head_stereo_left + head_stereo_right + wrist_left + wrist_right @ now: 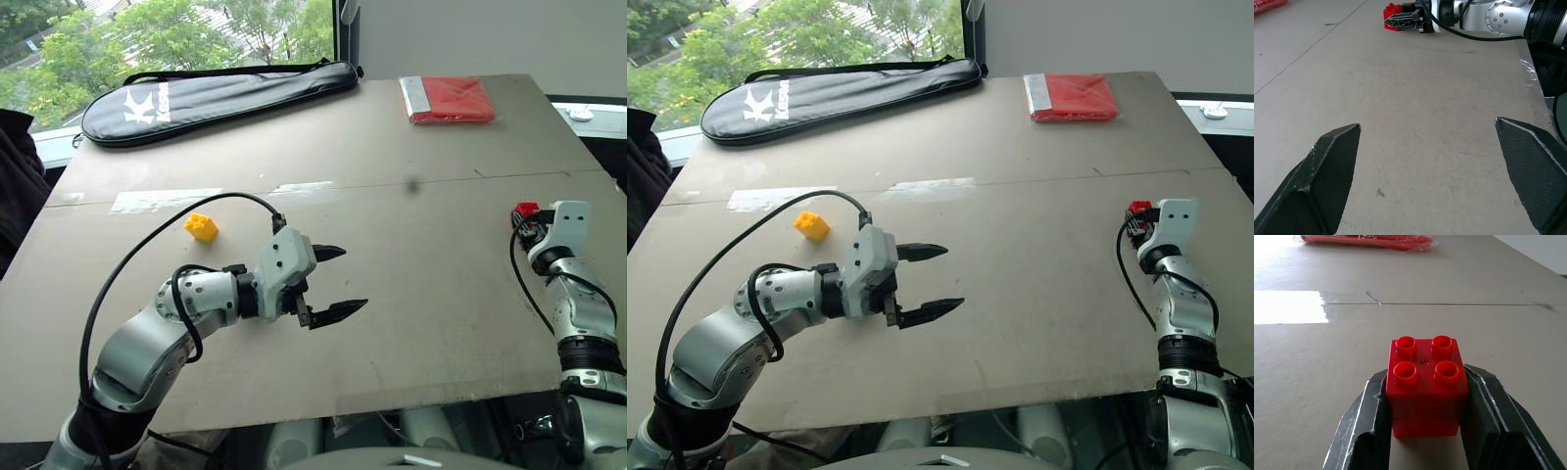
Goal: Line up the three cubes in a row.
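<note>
Mostly hidden behind the right gripper from the head: red cube, far right of the table. Pinched square between both fingers, studs up, upright. Yellow cube lying left, just beyond the left gripper, fingers spread wide, empty.
</note>
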Motion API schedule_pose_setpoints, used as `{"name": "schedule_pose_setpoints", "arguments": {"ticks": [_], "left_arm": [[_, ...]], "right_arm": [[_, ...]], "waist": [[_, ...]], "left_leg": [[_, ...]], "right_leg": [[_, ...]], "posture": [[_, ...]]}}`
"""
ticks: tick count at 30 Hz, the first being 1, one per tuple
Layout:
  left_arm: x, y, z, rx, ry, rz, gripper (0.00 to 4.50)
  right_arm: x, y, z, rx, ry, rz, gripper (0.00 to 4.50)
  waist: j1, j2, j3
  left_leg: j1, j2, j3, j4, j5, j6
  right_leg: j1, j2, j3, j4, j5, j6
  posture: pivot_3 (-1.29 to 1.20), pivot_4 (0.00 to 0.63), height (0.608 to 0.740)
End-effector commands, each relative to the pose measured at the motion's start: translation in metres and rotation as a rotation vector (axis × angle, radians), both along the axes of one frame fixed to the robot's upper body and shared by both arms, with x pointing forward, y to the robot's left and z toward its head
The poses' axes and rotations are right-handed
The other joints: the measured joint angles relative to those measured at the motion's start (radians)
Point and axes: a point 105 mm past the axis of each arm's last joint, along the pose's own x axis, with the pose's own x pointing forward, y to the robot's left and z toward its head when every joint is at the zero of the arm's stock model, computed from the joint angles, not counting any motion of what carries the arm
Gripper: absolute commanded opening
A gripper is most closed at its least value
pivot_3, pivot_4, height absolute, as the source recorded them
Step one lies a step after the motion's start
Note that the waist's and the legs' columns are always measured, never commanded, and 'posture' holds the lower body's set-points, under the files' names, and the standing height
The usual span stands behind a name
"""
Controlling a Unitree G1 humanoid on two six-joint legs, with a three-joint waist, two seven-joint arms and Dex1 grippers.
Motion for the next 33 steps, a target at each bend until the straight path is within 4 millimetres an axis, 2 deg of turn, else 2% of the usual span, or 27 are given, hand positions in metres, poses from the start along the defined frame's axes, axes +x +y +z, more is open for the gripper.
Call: {"name": "schedule_pose_setpoints", "arguments": {"ticks": [1, 4, 7, 10, 13, 21, 26, 28, 32, 33], "left_arm": [[-0.004, -0.002, 0.005, 0.0, -0.033, -0.025, 4.5], [-0.003, 0.001, 0.002, 0.008, -0.029, -0.027, 4.5], [-0.003, 0.004, 0.0, 0.026, -0.025, -0.034, 4.5], [-0.002, 0.007, -0.002, 0.035, -0.021, -0.039, 4.5], [-0.003, 0.012, -0.005, 0.048, -0.004, -0.053, 4.5], [0.002, 0.013, -0.008, 0.051, 0.0, -0.062, 4.5], [0.002, 0.013, -0.01, 0.05, 0.001, -0.061, 4.5], [0.002, 0.013, -0.011, 0.05, 0.001, -0.057, 4.5], [0.002, 0.015, -0.011, 0.051, 0.001, -0.048, 4.5], [0.002, 0.015, -0.012, 0.052, 0.001, -0.045, 4.5]], "right_arm": [[-0.018, 0.041, 0.006, -0.025, -0.042, 0.105, 1.38], [-0.039, 0.09, 0.001, 0.004, -0.04, 0.176, 1.38], [-0.052, 0.123, 0.005, 0.046, -0.046, 0.207, 1.38], [-0.061, 0.144, 0.002, 0.089, -0.023, 0.225, 1.38], [-0.069, 0.161, -0.005, 0.043, 0.013, 0.289, 1.38], [-0.063, 0.137, -0.005, 0.068, 0.01, 0.118, 1.38], [-0.06, 0.137, -0.004, 0.085, 0.008, 0.117, 1.38], [-0.059, 0.139, -0.005, 0.103, 0.016, 0.128, 2.42], [-0.058, 0.142, -0.008, 0.141, 0.04, 0.146, 4.18], [-0.058, 0.142, -0.009, 0.15, 0.043, 0.147, 4.41]], "waist": [[-0.001, 0.0, 0.0], [-0.003, 0.0, 0.0], [-0.007, 0.0, 0.0], [-0.002, 0.0, 0.0], [0.002, 0.0, -0.001], [0.001, -0.001, -0.001], [0.0, -0.001, -0.001], [-0.001, -0.001, -0.001], [-0.001, -0.001, -0.001], [-0.001, -0.001, -0.001]], "left_leg": [[0.0, 0.0, 0.0, 0.0, 0.0, 0.0], [0.0, 0.001, -0.001, 0.0, 0.0, 0.0], [0.001, 0.001, -0.002, 0.0, 0.0, 0.0], [0.001, 0.001, -0.002, 0.001, 0.002, -0.003], [0.0, 0.0, -0.002, 0.002, 0.003, -0.004], [0.0, 0.0, -0.002, 0.002, 0.003, -0.004], [0.0, 0.0, -0.001, 0.002, 0.003, -0.004], [0.0, 0.0, -0.002, 0.002, 0.003, -0.004], [0.0, 0.0, -0.002, 0.002, 0.003, -0.004], [0.0, 0.0, -0.002, 0.002, 0.003, -0.004]], "right_leg": [[0.0, 0.0, 0.0, 0.0, 0.0, 0.0], [0.0, 0.0, 0.0, 0.001, 0.0, 0.0], [-0.001, 0.001, 0.002, 0.003, 0.0, 0.0], [-0.002, 0.001, 0.001, 0.004, 0.0, 0.0], [-0.002, 0.001, 0.0, 0.004, -0.002, -0.002], [-0.002, 0.001, -0.001, 0.004, -0.001, -0.002], [-0.002, 0.001, 0.0, 0.004, 0.0, -0.001], [-0.002, 0.002, 0.0, 0.004, 0.0, -0.001], [-0.002, 0.002, -0.001, 0.005, 0.0, -0.001], [-0.002, 0.002, -0.001, 0.005, 0.0, -0.001]], "posture": [[0.0, 0.15, 0.707], [0.0, 0.15, 0.707], [0.0, 0.15, 0.707], [0.0, 0.15, 0.707], [0.0, 0.15, 0.707], [0.0, 0.15, 0.707], [0.0, 0.15, 0.707], [0.0, 0.15, 0.707], [0.0, 0.15, 0.707], [0.0, 0.15, 0.707]]}}
